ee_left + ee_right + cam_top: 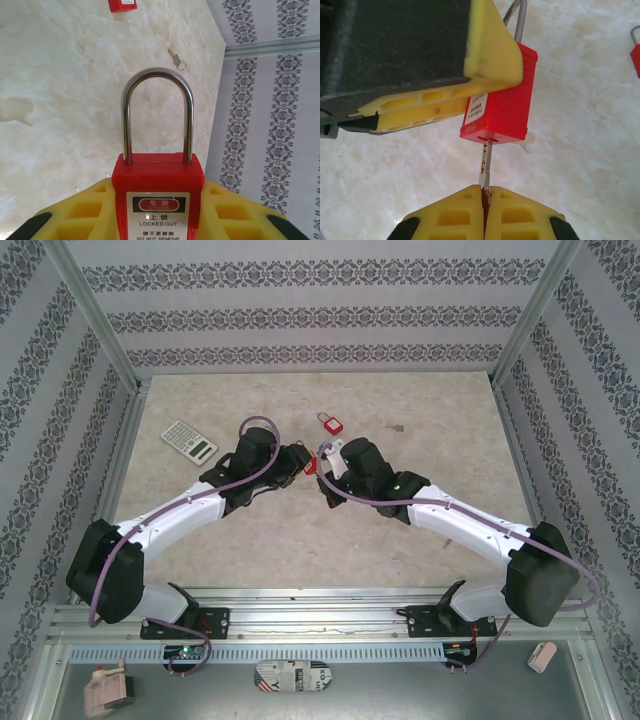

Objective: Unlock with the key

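My left gripper (158, 212) is shut on a red padlock (158, 175), its yellow fingers (82, 210) pressing the body from both sides. The steel shackle (158, 74) points away from the wrist, and both its legs sit in the body. In the right wrist view the same padlock (505, 100) hangs above the marble table. My right gripper (484, 195) is shut on the key (486, 157), whose blade enters the keyhole in the padlock's underside. From above, the two grippers (298, 462) (326, 456) meet at the padlock (310, 466) over mid-table.
A second red padlock (327, 422) lies on the table just beyond the grippers. A spare key (176, 59) on a ring lies near the far wall. A calculator (188, 440) rests at the left. Patterned walls and metal posts enclose the table.
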Motion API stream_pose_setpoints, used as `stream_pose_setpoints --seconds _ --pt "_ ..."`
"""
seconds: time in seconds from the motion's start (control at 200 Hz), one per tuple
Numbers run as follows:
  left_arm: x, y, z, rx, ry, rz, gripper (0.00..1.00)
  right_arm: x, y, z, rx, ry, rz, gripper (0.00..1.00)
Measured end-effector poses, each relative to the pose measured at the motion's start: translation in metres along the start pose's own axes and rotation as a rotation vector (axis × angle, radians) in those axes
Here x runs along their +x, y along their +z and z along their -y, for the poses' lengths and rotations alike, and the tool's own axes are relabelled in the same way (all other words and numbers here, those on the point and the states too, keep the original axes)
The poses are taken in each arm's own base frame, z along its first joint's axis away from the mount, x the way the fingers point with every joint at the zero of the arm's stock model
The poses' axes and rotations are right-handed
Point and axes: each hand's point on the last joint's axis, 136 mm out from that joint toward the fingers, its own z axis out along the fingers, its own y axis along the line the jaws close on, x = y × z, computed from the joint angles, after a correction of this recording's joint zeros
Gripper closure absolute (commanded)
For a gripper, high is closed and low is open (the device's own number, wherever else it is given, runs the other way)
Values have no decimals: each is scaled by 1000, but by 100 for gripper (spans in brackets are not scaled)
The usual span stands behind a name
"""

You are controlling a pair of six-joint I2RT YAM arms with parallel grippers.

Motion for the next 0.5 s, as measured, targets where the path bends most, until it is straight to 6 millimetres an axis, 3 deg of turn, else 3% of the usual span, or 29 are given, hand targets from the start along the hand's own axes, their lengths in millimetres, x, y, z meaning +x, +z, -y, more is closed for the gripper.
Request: stream_pose_setpoints --seconds 0.5 --pt "-3 -2 6 -25 60 20 100 -6 -1 3 -80 106 13 100"
